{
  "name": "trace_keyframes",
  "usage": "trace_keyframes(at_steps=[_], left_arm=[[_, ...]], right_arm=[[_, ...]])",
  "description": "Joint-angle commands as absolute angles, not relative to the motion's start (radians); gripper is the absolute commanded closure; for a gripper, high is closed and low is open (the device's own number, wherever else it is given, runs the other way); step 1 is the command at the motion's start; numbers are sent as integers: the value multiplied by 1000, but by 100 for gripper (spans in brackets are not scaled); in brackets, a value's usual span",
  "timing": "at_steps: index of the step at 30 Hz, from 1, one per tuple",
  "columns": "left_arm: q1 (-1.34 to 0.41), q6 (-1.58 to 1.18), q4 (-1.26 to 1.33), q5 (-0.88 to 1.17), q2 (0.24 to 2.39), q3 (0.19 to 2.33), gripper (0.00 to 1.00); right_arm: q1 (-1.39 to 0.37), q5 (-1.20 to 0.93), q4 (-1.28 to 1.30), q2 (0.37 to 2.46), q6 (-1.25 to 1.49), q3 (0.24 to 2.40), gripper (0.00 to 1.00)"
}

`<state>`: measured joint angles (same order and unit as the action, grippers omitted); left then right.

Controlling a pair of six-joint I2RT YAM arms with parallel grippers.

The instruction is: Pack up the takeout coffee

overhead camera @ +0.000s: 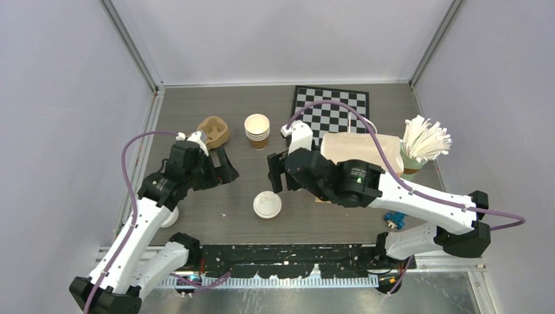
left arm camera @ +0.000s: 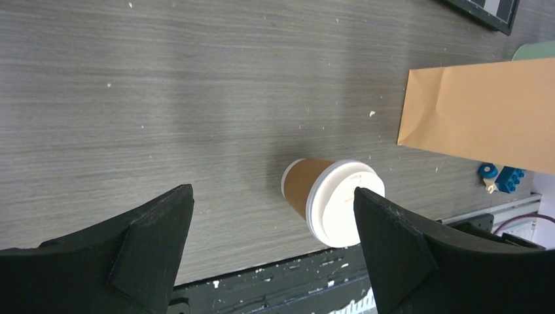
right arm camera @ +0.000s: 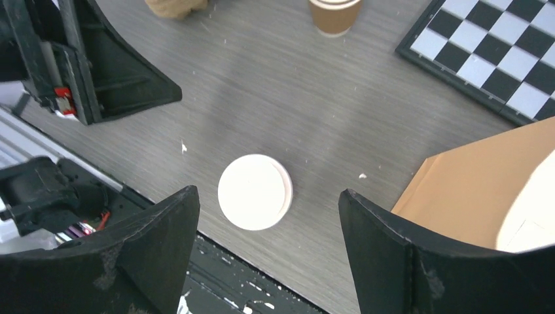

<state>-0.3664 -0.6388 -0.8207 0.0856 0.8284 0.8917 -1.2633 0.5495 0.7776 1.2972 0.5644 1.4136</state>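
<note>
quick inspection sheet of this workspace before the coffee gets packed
surface: grey wood-grain table, lightly speckled
job's things: takeout coffee upright, lidded, near front edge; brown paper bag standing upright, partly under right arm
clutter: stack of lidless cups, cardboard carrier, checkerboard, green cup of white sticks, blue blocks
grippers: left gripper and right gripper, jaws open, empty
cables: purple cable looping off each arm, one over the checkerboard
surroundings: pale walls, metal frame

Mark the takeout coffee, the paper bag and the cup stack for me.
takeout coffee [overhead camera: 267,205], top view, centre of its white lid.
paper bag [left arm camera: 484,114], left wrist view, middle of its flat brown face.
cup stack [overhead camera: 257,125], top view, inside of the top cup.
</note>
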Motion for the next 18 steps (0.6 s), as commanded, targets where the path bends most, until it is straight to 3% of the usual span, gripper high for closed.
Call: trace_keyframes(at_steps=[1,6,10,18], left_arm=[[-368,-584,-743,10,845,954,6],[-367,-548,-774,-64,903,989,5],[-331,-547,-787,-261,992,1042,2],[-140,-579,-781,-286,1230,1263,18]], right_arm=[[-1218,558,798,1290,490,1504,18],[-1142,534,778,1301,429,1530,18],[-1111,499,723,1295,427,1520,19],[-1109,317,568,1234,480,1432,22]])
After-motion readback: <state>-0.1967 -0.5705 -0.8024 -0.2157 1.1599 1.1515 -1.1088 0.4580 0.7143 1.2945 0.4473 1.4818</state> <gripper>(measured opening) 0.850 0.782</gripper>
